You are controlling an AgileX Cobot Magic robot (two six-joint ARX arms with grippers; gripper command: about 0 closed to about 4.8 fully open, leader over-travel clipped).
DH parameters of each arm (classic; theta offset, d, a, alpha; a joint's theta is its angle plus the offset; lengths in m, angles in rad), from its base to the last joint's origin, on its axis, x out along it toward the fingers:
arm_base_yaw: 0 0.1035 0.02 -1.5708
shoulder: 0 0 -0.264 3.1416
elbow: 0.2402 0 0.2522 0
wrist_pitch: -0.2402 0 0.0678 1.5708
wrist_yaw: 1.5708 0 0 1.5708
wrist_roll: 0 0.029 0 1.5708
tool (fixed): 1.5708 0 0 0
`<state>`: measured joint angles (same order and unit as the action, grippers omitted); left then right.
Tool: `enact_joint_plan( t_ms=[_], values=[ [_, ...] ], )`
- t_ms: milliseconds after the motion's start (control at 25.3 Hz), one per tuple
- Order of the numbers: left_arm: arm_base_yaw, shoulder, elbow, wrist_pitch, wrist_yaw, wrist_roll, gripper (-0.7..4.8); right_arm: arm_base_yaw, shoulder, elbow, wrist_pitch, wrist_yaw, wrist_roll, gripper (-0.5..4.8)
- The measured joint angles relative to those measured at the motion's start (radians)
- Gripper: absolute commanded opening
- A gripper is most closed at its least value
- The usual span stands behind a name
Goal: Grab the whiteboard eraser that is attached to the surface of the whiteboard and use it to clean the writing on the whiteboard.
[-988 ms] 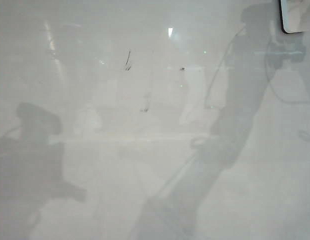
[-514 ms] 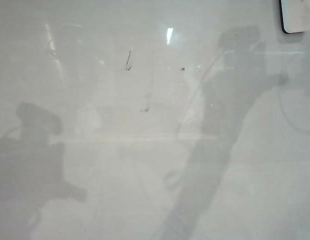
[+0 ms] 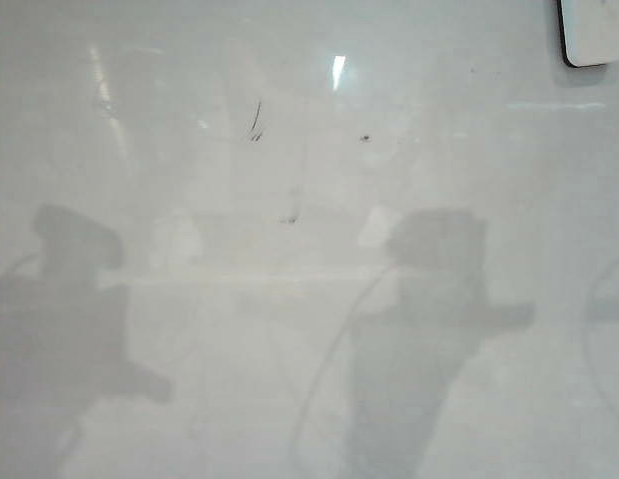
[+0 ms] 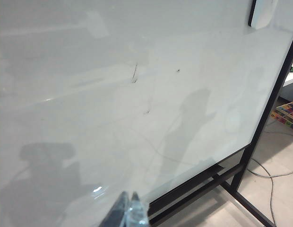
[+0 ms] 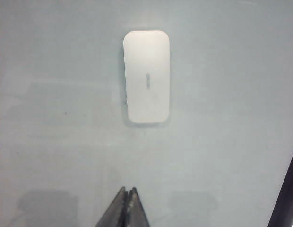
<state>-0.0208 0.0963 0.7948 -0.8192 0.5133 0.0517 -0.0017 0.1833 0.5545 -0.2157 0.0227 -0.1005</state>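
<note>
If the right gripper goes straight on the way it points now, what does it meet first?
Probably the whiteboard surface, or the whiteboard eraser lying ahead of the shut right gripper; depth is unclear.

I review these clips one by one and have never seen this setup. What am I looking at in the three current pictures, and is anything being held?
This is a two-armed robot facing an upright whiteboard. One picture comes from a fixed camera looking at the board; the arms themselves are out of its frame and only their grey shadows fall on the surface. The other two come from cameras on the wrists.

The left wrist view shows the left gripper shut and empty, away from the board, whose black stand is visible.

The right wrist view shows the right gripper, also shut and empty, pointing toward the whiteboard eraser, a white rounded block stuck to the board. In the fixed view it sits in the top right corner.

No blue writing is visible, only a few small dark scuffs.
</note>
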Motion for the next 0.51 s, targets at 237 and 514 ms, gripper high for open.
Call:
enact_joint_plan(
  t_ms=[237,514],
  values=[
    [0.000,0.000,0.000,0.000,0.000,0.000,-0.02,0.000,-0.167,-0.151,-0.021,0.000,0.001,-0.05],
    [0.000,-0.001,0.000,0.000,0.000,0.000,-0.02,0.000,-0.182,-0.311,-0.024,0.000,0.003,-0.04]
  ],
)
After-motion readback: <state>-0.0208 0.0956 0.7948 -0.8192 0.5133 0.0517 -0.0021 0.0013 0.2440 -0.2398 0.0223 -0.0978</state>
